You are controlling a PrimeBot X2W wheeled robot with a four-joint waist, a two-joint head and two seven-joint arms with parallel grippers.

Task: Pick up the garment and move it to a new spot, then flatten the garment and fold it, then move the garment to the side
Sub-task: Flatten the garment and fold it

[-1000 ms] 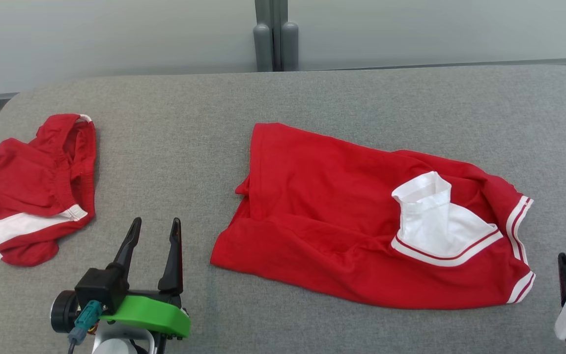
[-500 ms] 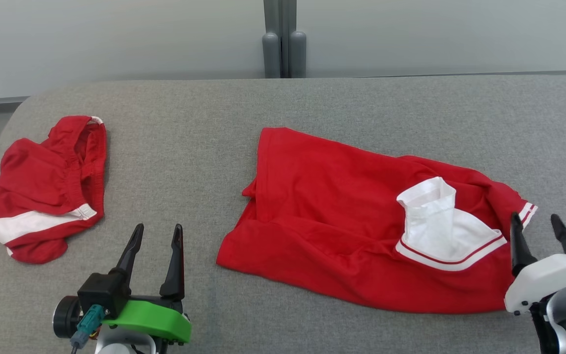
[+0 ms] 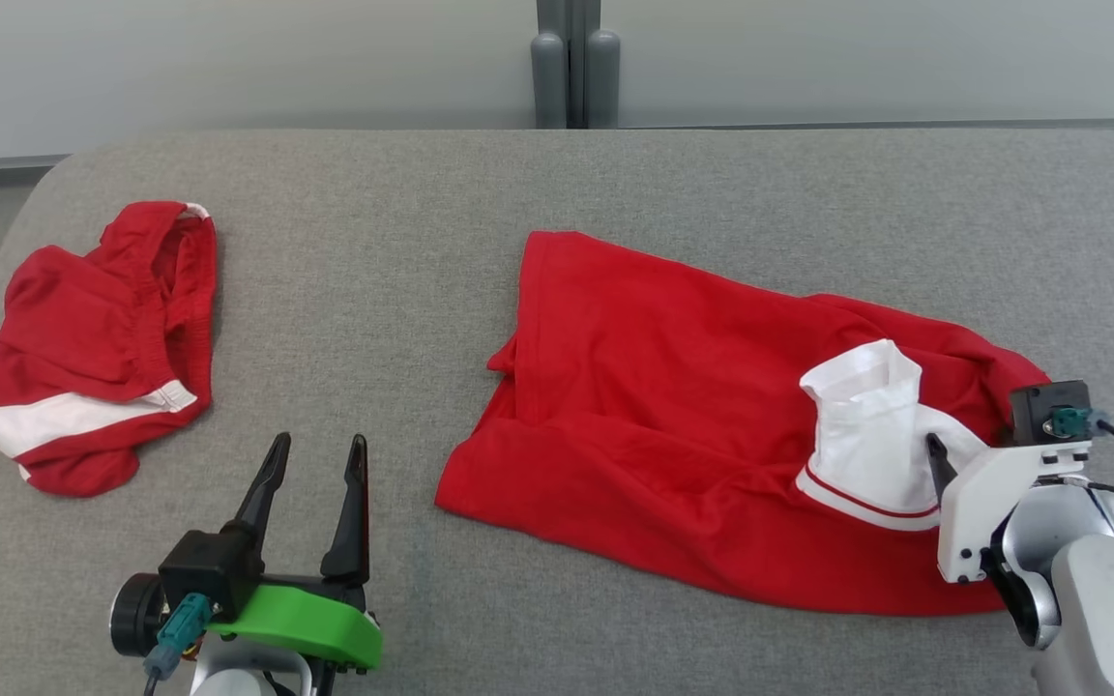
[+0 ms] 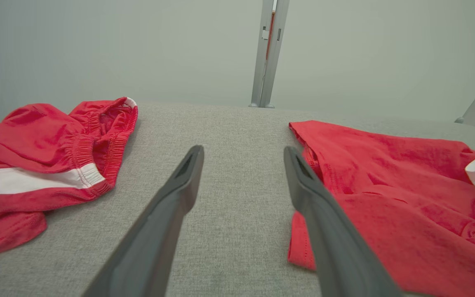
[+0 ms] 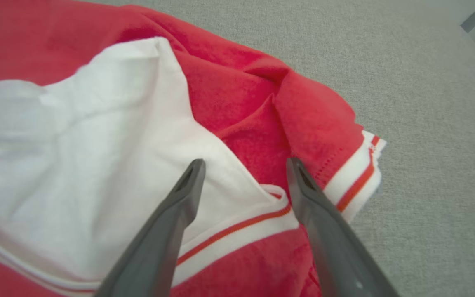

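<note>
The red garment [image 3: 673, 406] lies spread over the grey counter [image 3: 402, 222], centre to right. It is rumpled at its right end, where a white panel [image 3: 862, 425] stands up from the cloth. The right claw [image 3: 949, 462] is in over that end, one dark finger tip just beside the white panel, the other finger hidden behind its pale housing. Lower left, the left claw [image 3: 320, 445] hangs over bare counter with fingers spread, apart from the garment. Far left sit bunched red shorts [image 3: 83, 338] with a white band.

Bare grey surface [image 3: 364, 290] between shorts [image 3: 93, 338] and shirt [image 3: 673, 406] — passable.
</note>
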